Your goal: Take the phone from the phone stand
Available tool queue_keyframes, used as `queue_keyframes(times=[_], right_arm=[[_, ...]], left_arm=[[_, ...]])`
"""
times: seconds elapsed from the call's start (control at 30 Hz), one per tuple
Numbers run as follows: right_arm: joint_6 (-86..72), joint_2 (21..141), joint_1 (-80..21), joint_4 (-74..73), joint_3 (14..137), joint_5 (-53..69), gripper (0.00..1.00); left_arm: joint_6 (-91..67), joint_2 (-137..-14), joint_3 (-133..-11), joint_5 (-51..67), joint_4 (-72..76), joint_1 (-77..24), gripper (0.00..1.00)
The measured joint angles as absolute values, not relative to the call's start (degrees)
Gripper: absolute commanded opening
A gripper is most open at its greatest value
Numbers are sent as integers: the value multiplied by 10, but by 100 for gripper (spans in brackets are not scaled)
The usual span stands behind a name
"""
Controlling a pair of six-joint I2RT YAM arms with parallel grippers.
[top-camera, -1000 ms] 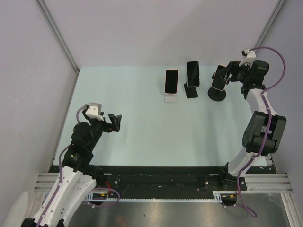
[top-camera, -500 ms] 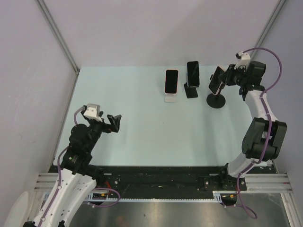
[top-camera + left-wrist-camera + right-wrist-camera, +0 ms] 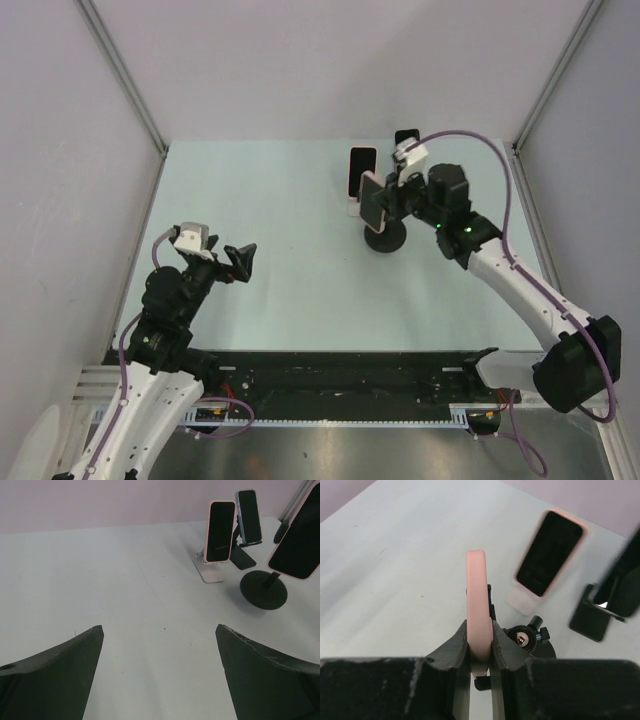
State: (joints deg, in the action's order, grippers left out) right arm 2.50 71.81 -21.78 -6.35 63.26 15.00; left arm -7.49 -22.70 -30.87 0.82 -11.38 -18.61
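Note:
A pink-cased phone (image 3: 373, 200) stands upright over a black round-based phone stand (image 3: 386, 241) in the middle of the table's far half. My right gripper (image 3: 392, 200) is shut on it. In the right wrist view the phone (image 3: 479, 605) shows edge-on, pinched between both fingers, with the stand's ball joint and base (image 3: 530, 640) just below and the black holder still against its back. The left wrist view shows the phone (image 3: 300, 545) on the stand's stem above the base (image 3: 264, 591). My left gripper (image 3: 243, 257) hangs open and empty at the near left.
Behind the held phone, a second pink-cased phone (image 3: 358, 170) leans on a white stand. A dark phone on a black stand (image 3: 248, 516) is beside it, mostly hidden by my right arm from above. Walls close in the table's far, left and right sides.
My right gripper has shut on the phone and swung left and nearer, and the phone and its round stand have moved with it from the back right. The left arm barely moved.

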Motion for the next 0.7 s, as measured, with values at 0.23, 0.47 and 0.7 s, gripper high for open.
queue_keyframes(times=[0.23, 0.47, 0.7], right_arm=[[0, 732, -418, -16, 602, 46, 0], [-34, 790, -509, 35, 593, -63, 0], [-69, 794, -540, 106, 560, -168, 0]], left_arm=[[-75, -233, -313, 25, -114, -186, 100], [-75, -237, -316, 34, -113, -186, 100], [-75, -255, -316, 40, -113, -186, 100]])
